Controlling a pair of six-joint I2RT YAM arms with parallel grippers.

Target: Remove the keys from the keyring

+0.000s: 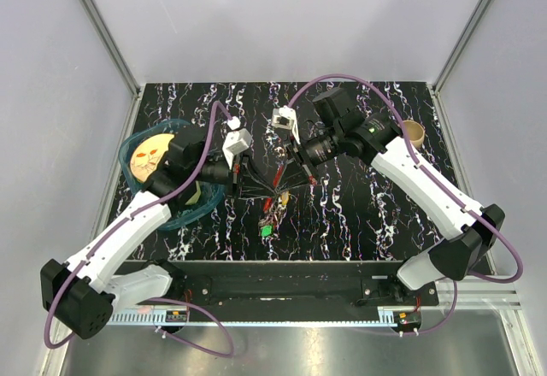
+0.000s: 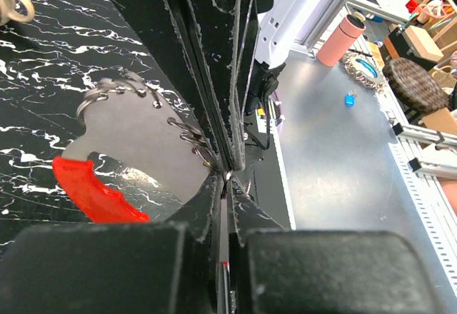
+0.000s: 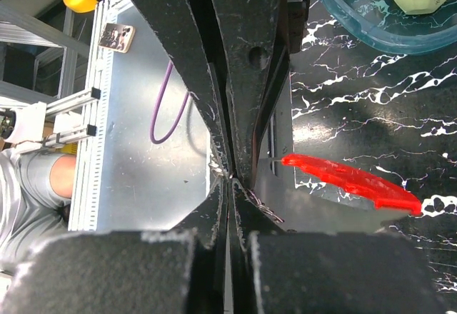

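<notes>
Where our arms meet, the left gripper (image 2: 225, 175) and the right gripper (image 3: 230, 176) both pinch the keyring (image 2: 128, 132) at their closed tips, its red piece (image 3: 343, 178) jutting just beside them.

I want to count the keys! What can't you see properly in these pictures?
- Keys, top view: too tiny to count.
- Keyring, right wrist view: only part of it shows; the right gripper hides the rest.
- Left gripper, left wrist view: its fingers hide part of what it pinches.
</notes>
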